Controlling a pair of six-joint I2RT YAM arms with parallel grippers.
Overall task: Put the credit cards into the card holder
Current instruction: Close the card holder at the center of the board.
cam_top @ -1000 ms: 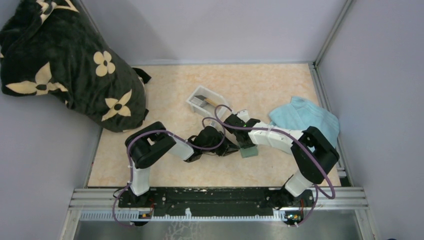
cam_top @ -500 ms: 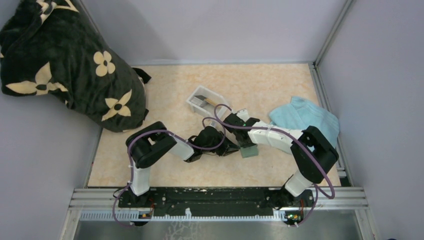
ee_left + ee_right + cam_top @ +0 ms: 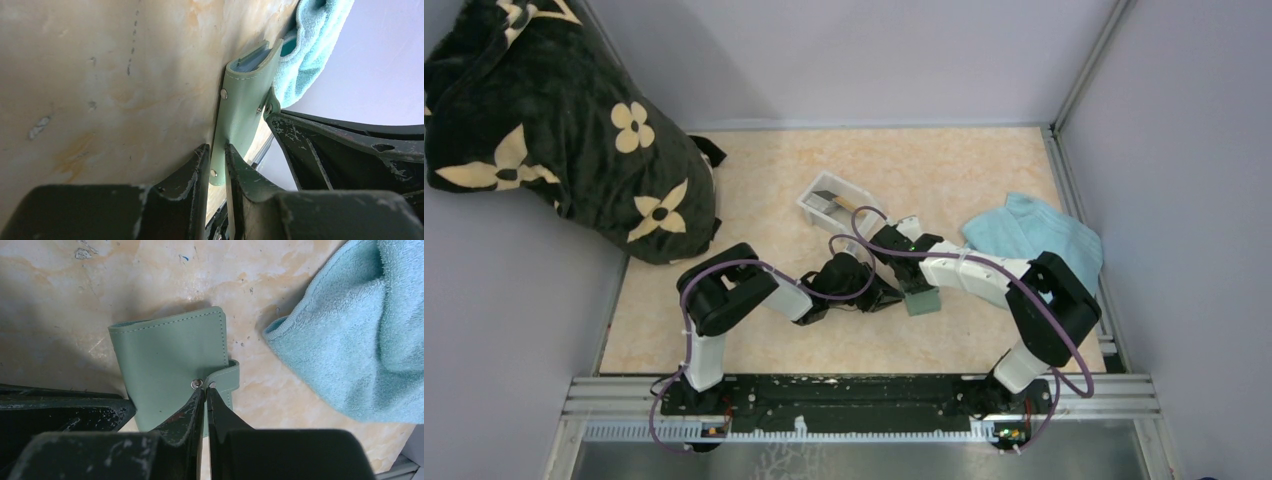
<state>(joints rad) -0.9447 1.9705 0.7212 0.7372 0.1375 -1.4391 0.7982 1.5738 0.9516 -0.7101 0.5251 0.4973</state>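
Card holder (image 3: pixel 170 360) is closed, strap not snapped yet, lying on the worktop (image 3: pixel 150 270) right under the right end effector (image 3: pixel 205 390). Its fingers are squeezed almost together, with the tips nipping the strap tab at the snap. At the holder's opposite edge the left end effector (image 3: pixel 216 149) pinches the cover between narrowly set fingers. One finger looks tucked against the worktop side, the other sits on top.

Here's the worry: that right-hand nip is tiny, right at the fingertips. If the snap resists, the tab could slide out. Or the whole holder comes up with the pull instead of snapping shut.

The left grip holds only a sliver of edge, so a hard tug from the right could swivel the holder or drag it free. The two end effectors are also crowded close over one small wallet — a sideways pull might knock them together.

The light blue towel (image 3: pixel 360 330) lies just beside the tab side of the right end effector. A loose holder could skid into its folds.

A scraper-like tool seems to sit in the white tray (image 3: pixel 812 208) beyond both end effectors. The credit cards are likely in the holder already — late going by my reckoning
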